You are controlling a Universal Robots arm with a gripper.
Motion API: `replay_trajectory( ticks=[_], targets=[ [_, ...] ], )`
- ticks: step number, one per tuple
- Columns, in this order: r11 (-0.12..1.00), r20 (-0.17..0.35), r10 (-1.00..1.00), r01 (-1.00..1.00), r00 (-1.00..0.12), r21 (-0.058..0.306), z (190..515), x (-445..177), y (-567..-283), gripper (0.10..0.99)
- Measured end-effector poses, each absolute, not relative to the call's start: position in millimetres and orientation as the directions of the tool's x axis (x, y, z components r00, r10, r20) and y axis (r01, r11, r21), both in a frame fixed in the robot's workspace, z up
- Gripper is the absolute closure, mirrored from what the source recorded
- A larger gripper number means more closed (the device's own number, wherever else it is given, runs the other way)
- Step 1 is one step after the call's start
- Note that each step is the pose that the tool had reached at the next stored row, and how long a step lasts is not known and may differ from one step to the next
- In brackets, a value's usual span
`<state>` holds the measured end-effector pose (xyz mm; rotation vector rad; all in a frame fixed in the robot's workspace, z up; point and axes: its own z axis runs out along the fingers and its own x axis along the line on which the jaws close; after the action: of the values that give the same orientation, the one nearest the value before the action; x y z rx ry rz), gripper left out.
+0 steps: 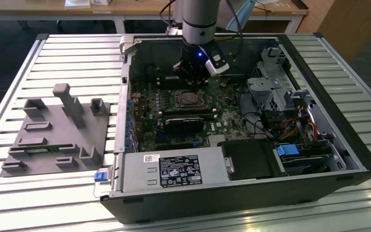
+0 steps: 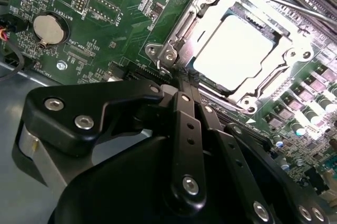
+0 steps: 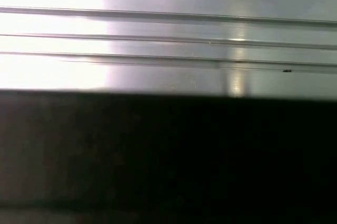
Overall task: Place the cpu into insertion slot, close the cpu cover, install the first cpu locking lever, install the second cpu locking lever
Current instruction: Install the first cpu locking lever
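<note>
An open computer case [image 1: 250, 193] lies on the slatted metal table [image 1: 69, 53], gripper [image 2: 181, 79] pinched empty above its motherboard [image 2: 110, 19].

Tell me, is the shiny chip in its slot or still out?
In. In the second wrist view the cpu lies flat in the socket, with the cpu cover framing its edges.

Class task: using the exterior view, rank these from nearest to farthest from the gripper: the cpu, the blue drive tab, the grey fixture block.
1. The cpu, in its socket just below the gripper.
2. The blue drive tab, inside the case, toward the exterior view's right.
3. The grey fixture block, outside the case, on the exterior view's left.
</note>
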<state>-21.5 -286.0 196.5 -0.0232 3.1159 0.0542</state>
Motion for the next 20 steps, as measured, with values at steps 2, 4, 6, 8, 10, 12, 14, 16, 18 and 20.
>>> replay_trajectory(
  ticks=[2, 4, 6, 8, 10, 12, 14, 16, 18, 20],
  targets=[
    [0.999, -0.025, -0.015, -0.015, -1.000, 0.035, 196, -21, -285, 0.973],
    [0.999, -0.025, -0.015, -0.016, -1.000, 0.035, 196, -21, -285, 0.973],
    [0.999, -0.026, -0.014, -0.015, -1.000, 0.036, 197, -21, -285, 0.973],
    [0.999, -0.026, -0.014, -0.015, -1.000, 0.035, 208, -21, -285, 0.973],
    [0.999, -0.026, -0.015, -0.015, -1.000, 0.035, 210, -21, -285, 0.973],
    [0.999, -0.026, -0.015, -0.016, -1.000, 0.035, 210, -21, -286, 0.973],
    [0.999, -0.026, -0.015, -0.015, -1.000, 0.035, 210, -21, -287, 0.973],
    [0.999, -0.026, -0.015, -0.015, -1.000, 0.035, 210, -21, -287, 0.973],
    [0.999, -0.026, -0.014, -0.015, -1.000, 0.035, 210, -21, -288, 0.973],
    [0.999, -0.026, -0.014, -0.015, -1.000, 0.035, 210, -21, -288, 0.973]
  ],
)
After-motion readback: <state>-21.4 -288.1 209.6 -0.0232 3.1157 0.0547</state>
